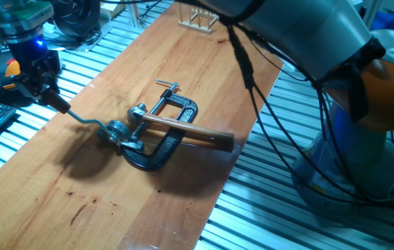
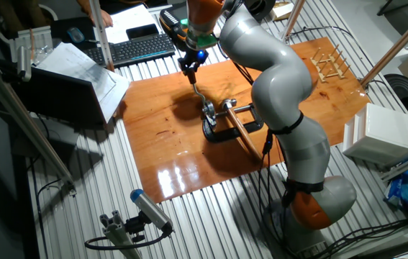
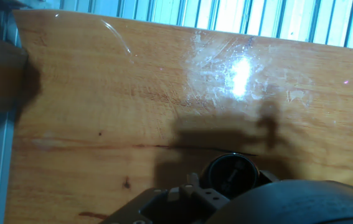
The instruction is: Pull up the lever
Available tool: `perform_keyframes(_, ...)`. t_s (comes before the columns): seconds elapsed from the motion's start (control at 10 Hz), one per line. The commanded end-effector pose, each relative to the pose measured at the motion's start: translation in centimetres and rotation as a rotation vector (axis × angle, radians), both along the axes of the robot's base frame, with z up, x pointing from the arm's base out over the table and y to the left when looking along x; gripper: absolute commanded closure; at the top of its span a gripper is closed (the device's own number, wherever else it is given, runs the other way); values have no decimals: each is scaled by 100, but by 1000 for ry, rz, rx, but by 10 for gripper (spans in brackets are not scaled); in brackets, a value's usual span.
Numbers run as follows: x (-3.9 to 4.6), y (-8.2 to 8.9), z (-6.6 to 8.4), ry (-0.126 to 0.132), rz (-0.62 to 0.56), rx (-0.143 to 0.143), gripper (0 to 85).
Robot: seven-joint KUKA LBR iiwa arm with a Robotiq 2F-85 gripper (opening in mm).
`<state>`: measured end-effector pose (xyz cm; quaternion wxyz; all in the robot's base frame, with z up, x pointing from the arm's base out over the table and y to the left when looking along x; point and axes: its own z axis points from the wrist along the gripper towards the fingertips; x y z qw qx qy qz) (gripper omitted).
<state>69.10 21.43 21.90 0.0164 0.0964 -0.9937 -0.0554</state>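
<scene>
The lever [image 1: 85,119] is a thin bent silver arm that rises leftward from a silver mechanism [image 1: 120,130] on the wooden board [image 1: 113,201]. Its dark reddish knob [image 1: 60,104] sticks out just under my gripper [image 1: 49,96], whose black fingers look shut around it. In the other fixed view my gripper [image 2: 192,72] stands over the board's far edge, with the lever [image 2: 199,93] slanting down to the mechanism [image 2: 209,111]. The hand view shows bare board [image 3: 101,93] and a dark round part [image 3: 232,174] at the bottom; the knob is hidden there.
A black C-clamp [image 1: 176,111] lies beside the mechanism on the board, and a long brown rod [image 1: 190,132] lies across it. A keyboard [image 2: 139,47] and papers [image 2: 81,72] sit beyond the board's edge. A small wooden rack [image 1: 198,19] stands at the far end.
</scene>
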Motion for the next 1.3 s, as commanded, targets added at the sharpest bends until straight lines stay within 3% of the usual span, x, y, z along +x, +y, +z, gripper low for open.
perform_keyframes(0.0, -10, -6, 8, -2, 1, 2, 850)
perform_keyframes(0.2, -46, -12, 38, -8, 1, 2, 850)
perform_keyframes(0.7, -189, -14, 139, 7, 1, -6, 850)
perform_keyframes(1.2, -261, -50, 149, -17, 7, -6, 850)
